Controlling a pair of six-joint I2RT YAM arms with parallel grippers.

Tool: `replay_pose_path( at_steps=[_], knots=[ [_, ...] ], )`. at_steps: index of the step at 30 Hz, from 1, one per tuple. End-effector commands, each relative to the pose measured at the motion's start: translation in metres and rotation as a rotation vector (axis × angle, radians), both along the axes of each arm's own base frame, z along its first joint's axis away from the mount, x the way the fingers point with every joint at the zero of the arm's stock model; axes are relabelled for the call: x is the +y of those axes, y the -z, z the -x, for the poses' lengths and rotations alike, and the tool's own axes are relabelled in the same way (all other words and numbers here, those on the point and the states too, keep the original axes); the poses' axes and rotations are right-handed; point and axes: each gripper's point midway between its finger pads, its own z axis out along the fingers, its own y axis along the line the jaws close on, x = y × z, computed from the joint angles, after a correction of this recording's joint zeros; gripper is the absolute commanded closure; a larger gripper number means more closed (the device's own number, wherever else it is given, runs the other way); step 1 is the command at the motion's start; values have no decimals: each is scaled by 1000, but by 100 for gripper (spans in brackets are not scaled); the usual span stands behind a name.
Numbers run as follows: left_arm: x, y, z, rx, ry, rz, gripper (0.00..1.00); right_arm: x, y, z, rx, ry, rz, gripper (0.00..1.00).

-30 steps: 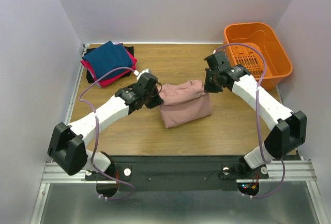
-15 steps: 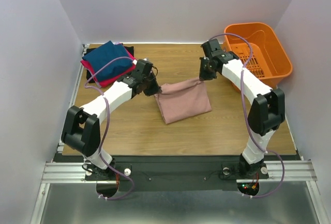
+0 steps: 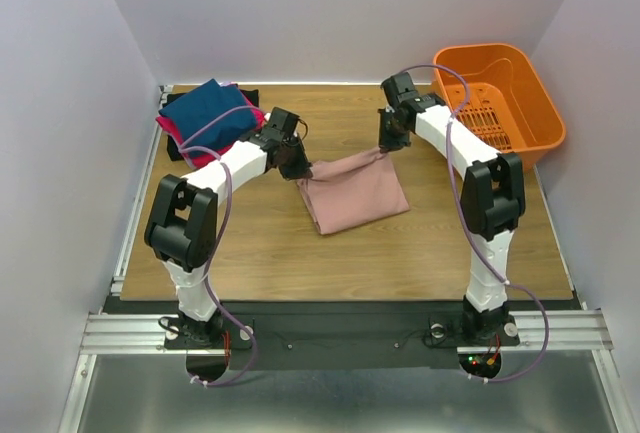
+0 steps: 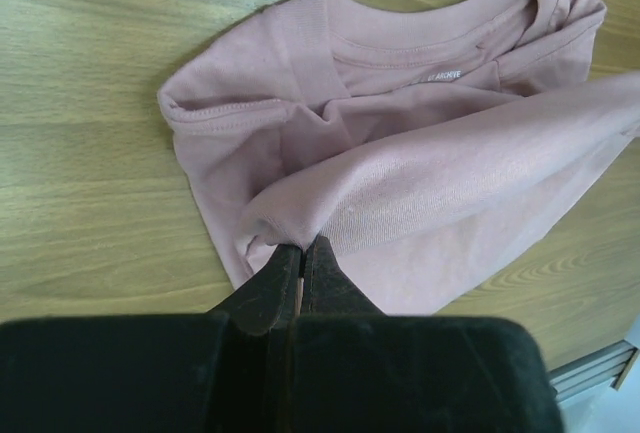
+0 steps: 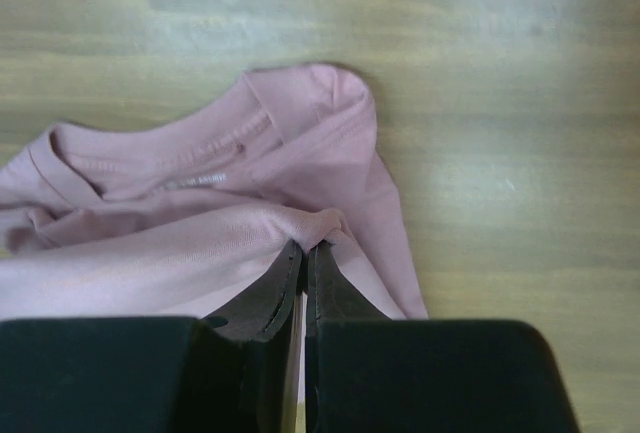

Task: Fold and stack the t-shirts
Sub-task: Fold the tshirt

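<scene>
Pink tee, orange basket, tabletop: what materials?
The pink t-shirt: soft matte knit, likely cotton jersey; ribbed collar, stitched hems, limp folds. The orange basket: moulded plastic, slight sheen, slotted floor. The tabletop: wood-grain print, probably laminate; smooth, faint glare.

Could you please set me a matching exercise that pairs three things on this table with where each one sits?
Things:
1. pink t-shirt
2. navy-blue t-shirt
3. orange basket

Places:
A. far left corner of the table, uppermost layer there
B. far right corner
C. middle, gripped at both ends of its far edge

Pairs: 1-C, 2-A, 3-B
</scene>
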Motion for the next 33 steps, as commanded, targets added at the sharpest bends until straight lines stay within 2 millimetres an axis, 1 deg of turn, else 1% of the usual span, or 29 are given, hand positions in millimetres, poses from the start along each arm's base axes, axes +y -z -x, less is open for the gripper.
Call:
replay_pose_path(
  at_steps=[1, 2, 3, 4, 5, 6, 7, 8, 10, 11, 12, 13, 14, 16, 17, 18, 19, 20, 21, 23, 24, 25, 26, 27, 28, 29, 30, 31, 33],
  knots=[
    [12, -28, -23, -61, -26, -11, 99, 0, -21, -36, -102, 5, -17, 97],
    [16, -32, -28, -69, -43, -20, 91, 0, -23, -40, -109, 8, -20, 90],
    [21, -36, -32, -76, -61, -33, 80, 3, -37, -49, -145, 6, -38, 80],
    [22, -53, -42, -116, -79, -33, 57, 1, -42, -55, -158, 15, -47, 69],
    [34, -61, -48, -138, -119, -71, 34, -1, -58, -63, -196, 27, -66, 43],
    [36, -71, -51, -159, -129, -73, 34, -1, -59, -63, -199, 27, -67, 34],
    [43, -89, -61, -209, -164, -95, 19, -3, -76, -70, -240, 39, -81, 29],
    [52, -100, -64, -235, -195, -125, 15, -5, -89, -72, -267, 42, -87, 24],
    [57, -117, -67, -275, -220, -134, 9, -7, -107, -75, -309, 38, -88, 21],
    [60, -124, -65, -292, -231, -133, 8, -7, -118, -73, -330, 36, -95, 21],
    [60, -125, -63, -295, -231, -128, 7, -6, -121, -71, -331, 29, -100, 21],
    [59, -122, -58, -291, -219, -110, 6, -3, -123, -66, -327, 5, -117, 21],
    [60, -117, -55, -287, -221, -110, 6, 0, -117, -63, -310, -9, -125, 21],
    [54, -105, -44, -261, -191, -73, 5, 9, -114, -52, -281, -56, -170, 21],
    [53, -91, -34, -242, -178, -64, 5, 10, -99, -43, -237, -70, -173, 21],
    [49, -87, -27, -230, -158, -40, 5, 15, -100, -37, -231, -96, -200, 21],
    [50, -67, -14, -195, -146, -54, 5, 17, -96, -32, -216, -108, -213, 21],
    [45, -74, -10, -222, -127, -17, 5, 19, -90, -26, -198, -123, -225, 22],
    [43, -72, -3, -221, -111, 2, 5, 20, -76, -16, -160, -135, -230, 23],
    [43, -64, 10, -220, -104, 28, 4, 27, -73, -5, -143, -175, -276, 23],
    [40, -61, 15, -214, -87, 49, 4, 32, -61, 6, -101, -203, -302, 23],
    [39, -51, 23, -193, -74, 54, 3, 34, -56, 10, -87, -212, -316, 24],
    [35, -52, 27, -197, -54, 76, 3, 35, -42, 20, -46, -221, -328, 25],
    [33, -49, 30, -193, -47, 89, 3, 35, -42, 20, -46, -221, -328, 25],
    [32, -38, 38, -172, -38, 92, 3, 35, -29, 28, -10, -219, -334, 25],
    [29, -43, 37, -200, -34, 119, 2, 35, -20, 33, 13, -215, -335, 25],
    [25, -42, 41, -201, -30, 144, 3, 33, -14, 36, 27, -218, -333, 26],
    [24, -40, 43, -203, -32, 156, 2, 33, -5, 42, 49, -220, -331, 26],
    [22, -37, 50, -211, -32, 195, 2, 32, 4, 45, 64, -219, -325, 26]
  ],
)
